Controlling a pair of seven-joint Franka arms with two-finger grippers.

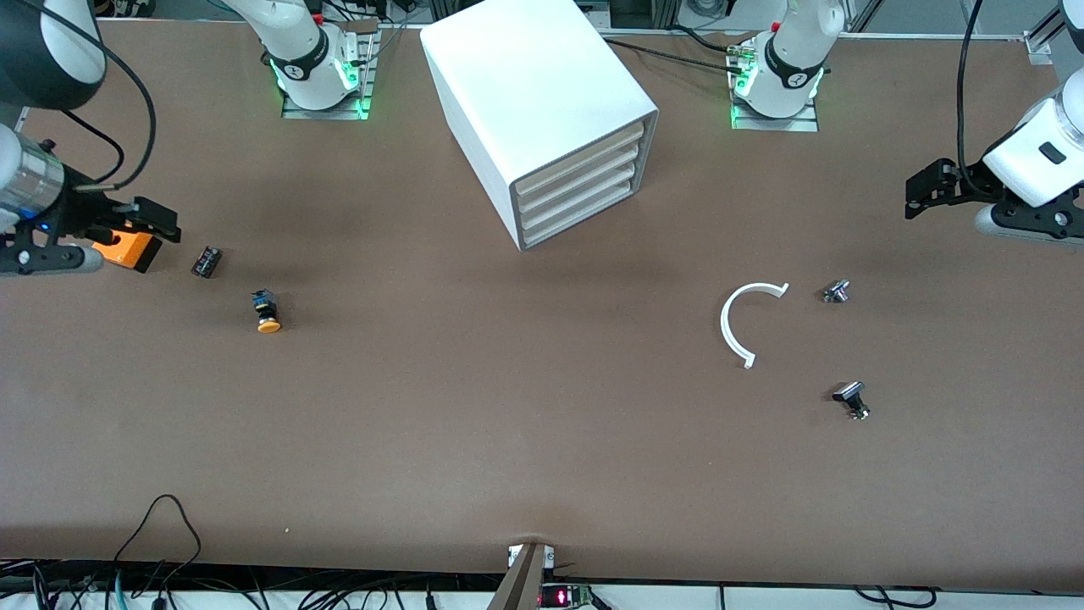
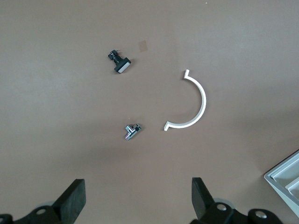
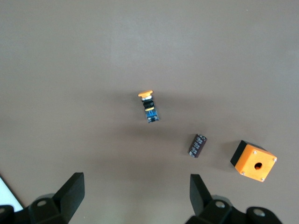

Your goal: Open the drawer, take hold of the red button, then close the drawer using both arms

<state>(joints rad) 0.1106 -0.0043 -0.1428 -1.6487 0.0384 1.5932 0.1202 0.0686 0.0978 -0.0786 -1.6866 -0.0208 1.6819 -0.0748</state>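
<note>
Right tool [image 1: 165,222]: at the right arm's end of the worktop [image 1: 508,424], up over the orange box with a hole [image 1: 127,250]; fingers [image 3: 70,191] spread wide, holding nothing.
Black component [image 1: 206,261]: just beside the orange box.
Orange-capped button [image 1: 267,312]: on its side, nearer the front camera than the black component.
Cabinet [image 1: 542,110]: white box near the arms' bases, four cream-fronted drawers [image 1: 576,182] all shut.
Red-capped button: not visible in any view.
White curved piece [image 1: 774,290]: lying flat toward the left arm's end.
Small metal fitting [image 1: 836,291]: beside the curve.
Black-and-silver part [image 1: 852,398]: nearer the front camera.
Left tool [image 1: 919,191]: up over the left arm's end; fingers [image 2: 72,198] wide apart, empty.
</note>
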